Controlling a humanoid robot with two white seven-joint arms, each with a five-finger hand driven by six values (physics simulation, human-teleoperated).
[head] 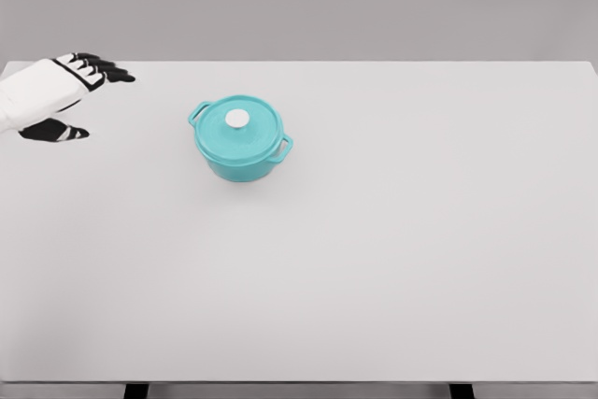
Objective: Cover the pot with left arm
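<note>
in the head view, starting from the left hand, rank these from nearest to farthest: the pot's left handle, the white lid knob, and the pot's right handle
From the left hand, open at the table's left edge:
1. The pot's left handle, on the side facing the hand.
2. The white lid knob, at the centre of the lid.
3. The pot's right handle, on the far side.

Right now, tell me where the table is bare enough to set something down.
Bare: the table right of the pot and along the near edge. Tighter: the far left, where the left robot hand hovers open beside the pot.

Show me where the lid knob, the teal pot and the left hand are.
lid knob (238, 119), head view, centre of the white knob
teal pot (239, 162), head view, front wall
left hand (58, 91), head view, middle of the hand
</note>
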